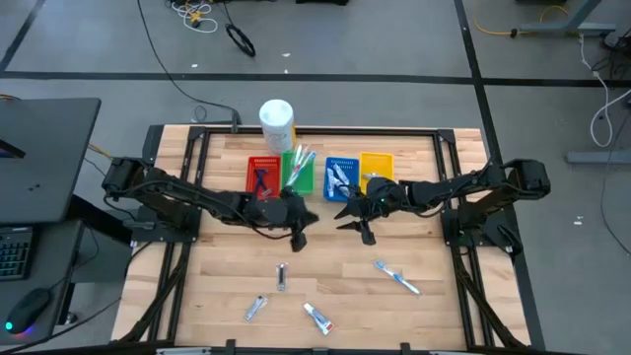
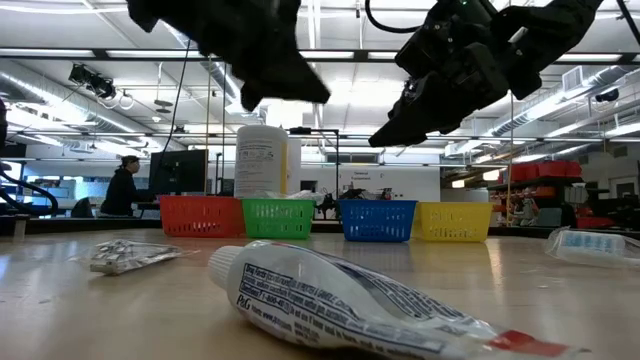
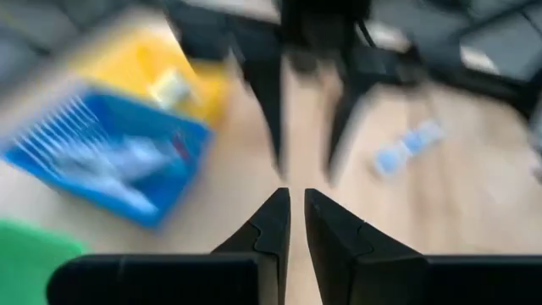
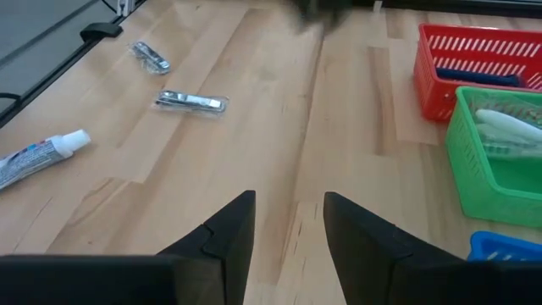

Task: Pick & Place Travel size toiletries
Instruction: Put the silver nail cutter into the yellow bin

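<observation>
My four bins (image 1: 320,174) at the desk's far edge already hold some toiletries, four more (image 1: 317,318) lie near the front edge, and my left jaws (image 1: 299,237), nearly closed, and my right jaws (image 1: 357,225), parted, both carry nothing.

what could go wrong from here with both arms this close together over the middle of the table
The left gripper and right gripper hang close together in front of the bins, so reaching at once might make them collide. The loose toiletries lie scattered: a white tube, two silvery packets and a toothbrush. The flat packets could slip from a pinch. The white canister behind the bins might get knocked during drop-offs.
</observation>
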Motion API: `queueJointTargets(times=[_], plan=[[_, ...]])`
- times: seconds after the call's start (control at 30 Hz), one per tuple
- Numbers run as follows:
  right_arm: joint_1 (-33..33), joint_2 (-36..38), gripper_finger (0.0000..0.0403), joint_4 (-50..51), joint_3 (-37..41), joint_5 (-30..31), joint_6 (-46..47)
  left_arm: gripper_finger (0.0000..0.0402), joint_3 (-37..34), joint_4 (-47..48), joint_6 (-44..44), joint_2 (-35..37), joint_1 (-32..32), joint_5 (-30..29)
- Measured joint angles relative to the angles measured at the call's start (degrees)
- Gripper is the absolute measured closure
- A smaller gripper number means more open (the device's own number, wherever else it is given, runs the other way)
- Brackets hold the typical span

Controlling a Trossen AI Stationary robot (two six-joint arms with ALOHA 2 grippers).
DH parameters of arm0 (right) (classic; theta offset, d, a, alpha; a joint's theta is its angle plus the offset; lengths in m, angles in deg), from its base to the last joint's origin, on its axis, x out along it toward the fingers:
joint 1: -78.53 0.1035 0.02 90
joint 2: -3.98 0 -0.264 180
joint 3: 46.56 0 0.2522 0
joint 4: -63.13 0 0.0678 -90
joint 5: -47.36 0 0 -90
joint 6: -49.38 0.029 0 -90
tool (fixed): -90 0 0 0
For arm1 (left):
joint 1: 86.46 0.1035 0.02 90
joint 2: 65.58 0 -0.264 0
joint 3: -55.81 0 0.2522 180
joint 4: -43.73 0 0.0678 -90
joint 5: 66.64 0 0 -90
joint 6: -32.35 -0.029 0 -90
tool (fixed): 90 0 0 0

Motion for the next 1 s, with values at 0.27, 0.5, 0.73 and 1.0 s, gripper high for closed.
queueJointTargets(times=[0.27, 0.5, 0.73, 1.0], plan=[[0.0, 0.0, 0.0252, 0.0, 0.0, 0.0, 0.0, 0.0356, 0.0, 21.6, 28.3, 0.0, -4.4, 21.1], [0.0, 0.0, 0.0252, 0.1, 0.0, 0.0, 0.0, 0.0333, 0.0, 28.0, 43.9, 0.0, -11.2, 25.8], [0.0, 0.0, 0.0252, 0.8, 0.0, 0.0, 0.0, 0.0282, 0.0, 31.0, 47.9, 0.0, -14.4, 17.5], [0.0, 0.0, 0.0252, 0.9, 0.0, 0.0, 0.7, 0.0237, 0.0, 30.9, 60.1, -0.1, -13.9, 15.9]])
